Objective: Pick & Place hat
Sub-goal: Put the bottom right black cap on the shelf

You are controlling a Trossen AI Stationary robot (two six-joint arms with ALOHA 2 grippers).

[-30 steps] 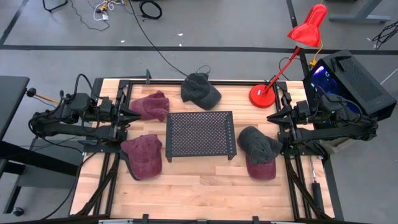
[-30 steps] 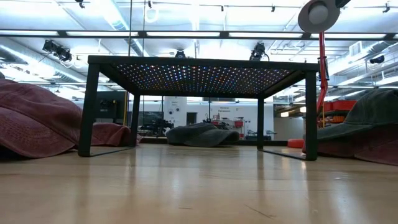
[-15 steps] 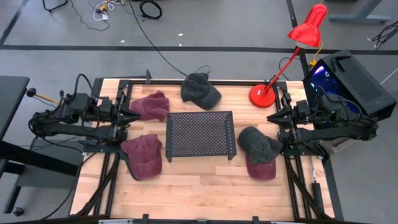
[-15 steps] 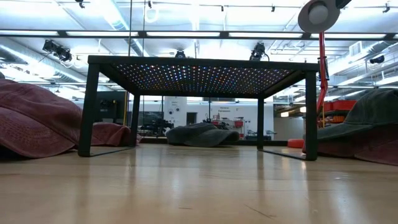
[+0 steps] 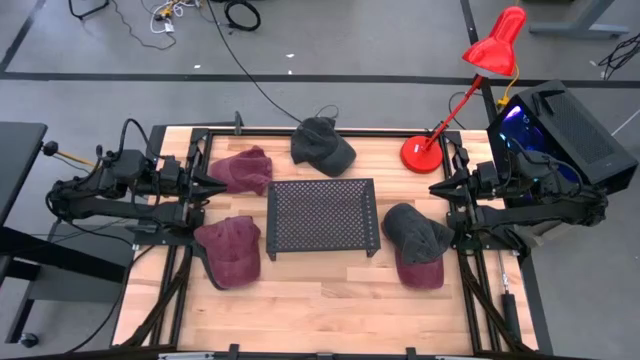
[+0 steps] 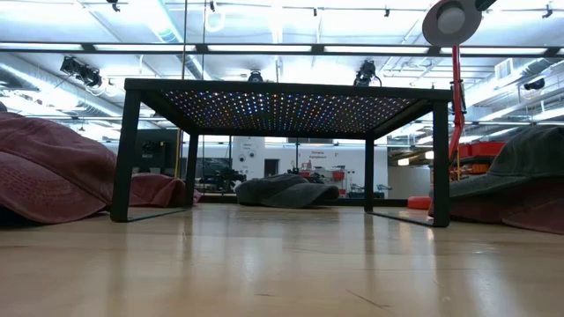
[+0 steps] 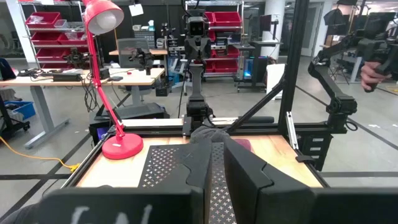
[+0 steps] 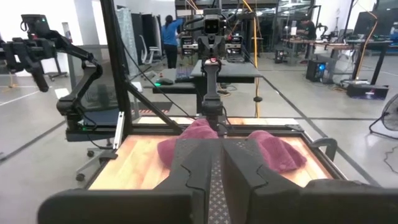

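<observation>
While both my arms sit parked at the table edges, nothing's in either grip: my left gripper (image 5: 212,184) rests at the left side with its fingers (image 7: 239,180) pressed together on nothing, and my right gripper (image 5: 436,188) is at the right side, same deal, closed and empty. As far as containers go, the only thing like one is the black mesh stand (image 5: 322,214) in the middle of the wooden table (image 5: 320,300), and its perforated top has nothing on it. The hats are all lying on the wood around it: a maroon hat (image 5: 241,169) at the back left just beside my left gripper, another maroon cap (image 5: 230,251) at the front left, a dark grey cap (image 5: 322,145) behind the stand, and a second grey cap (image 5: 415,231) right of the stand, overlapping a red cap (image 5: 421,271) that sticks out underneath toward the front. A red desk lamp (image 5: 424,152) stands on the back right corner. I can't make out any logo or writing on the hats, too small to read.
</observation>
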